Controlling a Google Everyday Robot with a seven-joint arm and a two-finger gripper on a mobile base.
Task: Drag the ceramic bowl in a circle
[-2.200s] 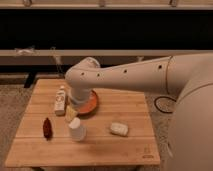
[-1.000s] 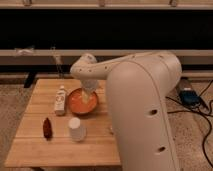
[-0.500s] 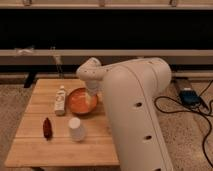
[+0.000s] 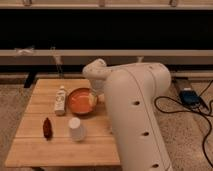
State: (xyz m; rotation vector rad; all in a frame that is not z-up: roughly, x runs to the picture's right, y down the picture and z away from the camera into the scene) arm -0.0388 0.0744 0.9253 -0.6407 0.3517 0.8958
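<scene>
The ceramic bowl (image 4: 80, 102) is a shallow glossy orange-red bowl in the middle of the wooden table (image 4: 35, 150). My white arm (image 4: 135, 115) reaches in from the right and fills the right side of the view. My gripper (image 4: 96, 99) is at the bowl's right rim, under the arm's wrist. Its fingertips are hidden by the wrist and the bowl's edge.
A small white bottle (image 4: 60, 100) lies just left of the bowl. A dark red-brown object (image 4: 47, 128) lies at the front left. A white upturned cup (image 4: 76, 129) stands in front of the bowl. A blue device with cables (image 4: 190, 96) is on the floor at the right.
The arm has swung forward and now covers the table's right side. The bowl has stayed in about the same place, with the gripper at its rim.
</scene>
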